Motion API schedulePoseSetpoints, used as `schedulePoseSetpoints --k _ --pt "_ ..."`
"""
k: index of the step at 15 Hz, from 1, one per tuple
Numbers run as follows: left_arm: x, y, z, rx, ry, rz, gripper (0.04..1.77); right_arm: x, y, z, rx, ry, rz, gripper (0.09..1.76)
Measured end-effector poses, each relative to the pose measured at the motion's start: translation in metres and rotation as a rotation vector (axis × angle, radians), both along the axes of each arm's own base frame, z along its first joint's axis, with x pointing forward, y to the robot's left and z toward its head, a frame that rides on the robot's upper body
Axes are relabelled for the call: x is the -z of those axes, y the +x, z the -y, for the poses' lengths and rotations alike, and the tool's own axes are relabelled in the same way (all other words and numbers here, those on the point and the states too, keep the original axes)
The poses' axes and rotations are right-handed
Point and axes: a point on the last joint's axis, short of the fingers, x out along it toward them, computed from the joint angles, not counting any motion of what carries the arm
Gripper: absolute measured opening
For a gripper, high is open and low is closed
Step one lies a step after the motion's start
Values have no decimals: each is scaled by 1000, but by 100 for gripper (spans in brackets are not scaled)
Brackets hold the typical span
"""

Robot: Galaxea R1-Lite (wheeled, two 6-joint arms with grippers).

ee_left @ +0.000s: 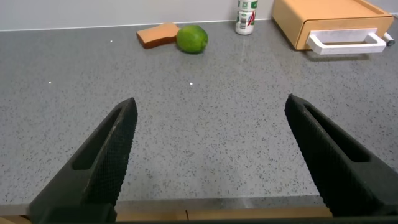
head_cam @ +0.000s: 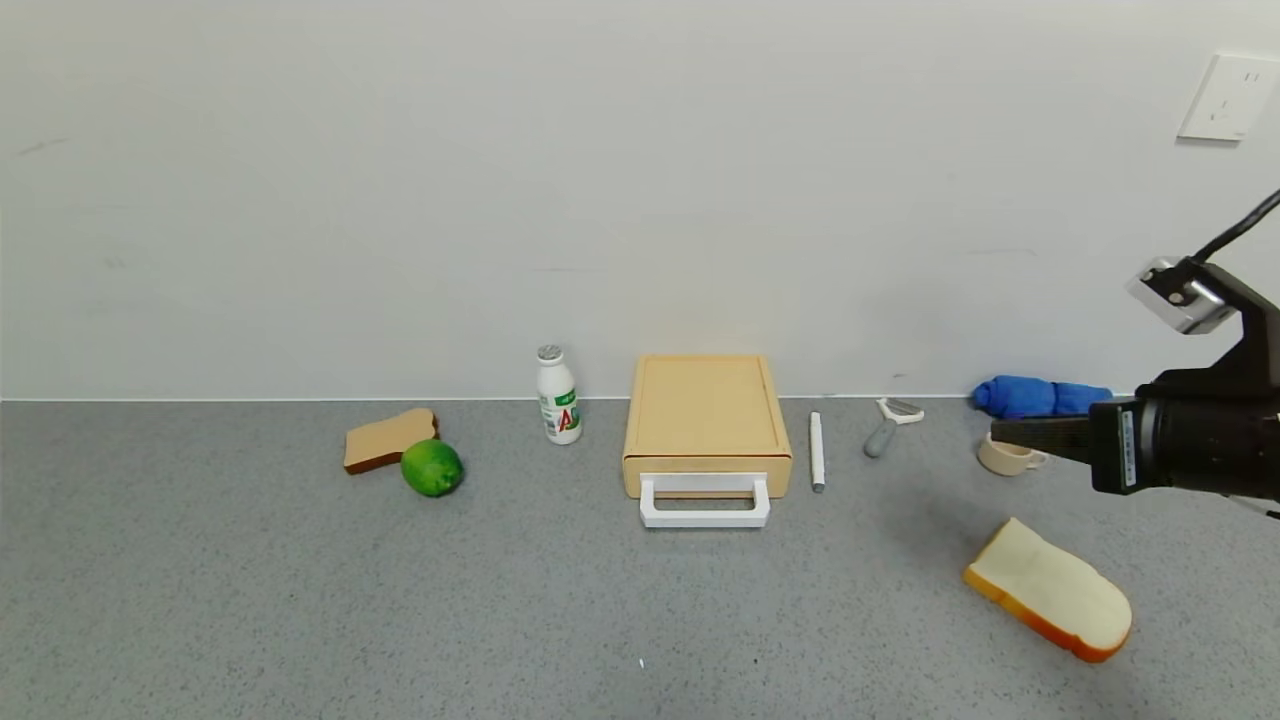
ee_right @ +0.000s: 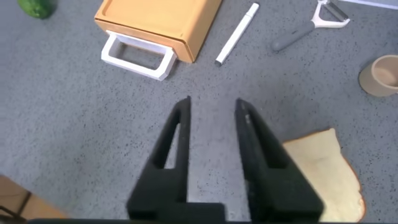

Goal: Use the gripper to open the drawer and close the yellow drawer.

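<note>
Right arm [head_cam: 1190,440] cropped at frame edge; bottle label [head_cam: 562,415] unreadable.

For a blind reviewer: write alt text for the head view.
A closed pale-yellow drawer with a white handle sits mid-counter against the wall. The right gripper hovers at the right edge, above a bread slice. A lime lies left.

The yellow drawer [head_cam: 706,420] is a flat, pale-yellow rectangular box lying on the grey speckled surface [head_cam: 250,600], its back end against the white wall. Its 1 shallow tray is pushed fully in, its front flush with the box. A white rectangular loop handle [head_cam: 704,500] sticks out from that front, lying low over the surface. The top is a smooth panel inside a raised rim. The box sits square and level.
</note>
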Motion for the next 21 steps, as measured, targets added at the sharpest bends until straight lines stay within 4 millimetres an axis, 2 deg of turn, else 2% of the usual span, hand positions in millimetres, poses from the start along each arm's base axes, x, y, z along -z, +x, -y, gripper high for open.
schedulePoseSetpoints --k 3,8,12,19,21 --pt "0 0 0 0 0 0 172 4 -20 11 -2 23 16 98" --pt "0 0 0 0 0 0 172 0 -65 22 47 22 90 133" --pt "0 0 0 0 0 0 172 1 -115 31 199 -32 175 148" --pt "0 0 0 0 0 0 172 25 -232 46 386 -83 222 161" --pt "0 0 0 0 0 0 172 29 -256 48 423 -77 281 164"
